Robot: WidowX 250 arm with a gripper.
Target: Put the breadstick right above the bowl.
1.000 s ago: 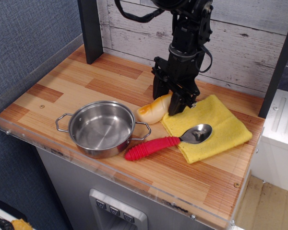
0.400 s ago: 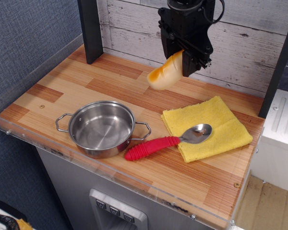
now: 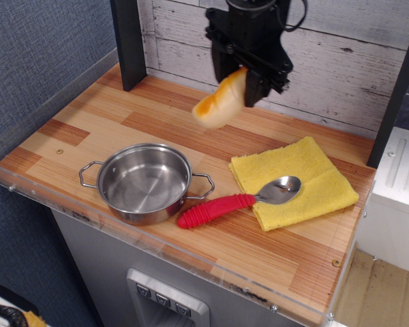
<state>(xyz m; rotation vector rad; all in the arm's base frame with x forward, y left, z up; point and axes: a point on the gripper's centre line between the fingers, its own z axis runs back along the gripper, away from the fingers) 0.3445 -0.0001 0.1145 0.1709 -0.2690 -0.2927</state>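
My black gripper [image 3: 240, 85] is shut on the breadstick [image 3: 220, 102], a pale cream toy loaf with an orange end. I hold it tilted in the air above the back middle of the wooden counter, its orange end pointing down-left. The bowl [image 3: 144, 182], a shiny steel pot with two wire loop handles, stands empty near the front left edge, below and left of the breadstick. The breadstick touches nothing but the gripper.
A yellow cloth [image 3: 296, 178] lies at the right with a red-handled metal spoon [image 3: 236, 201] partly on it. A dark post [image 3: 128, 42] stands at the back left. A plank wall [image 3: 341, 61] runs behind. A clear rim [image 3: 27, 193] edges the counter's front.
The gripper closed on the breadstick at the cloth's left edge, lifted it off the counter, and has since carried it leftward in the air.
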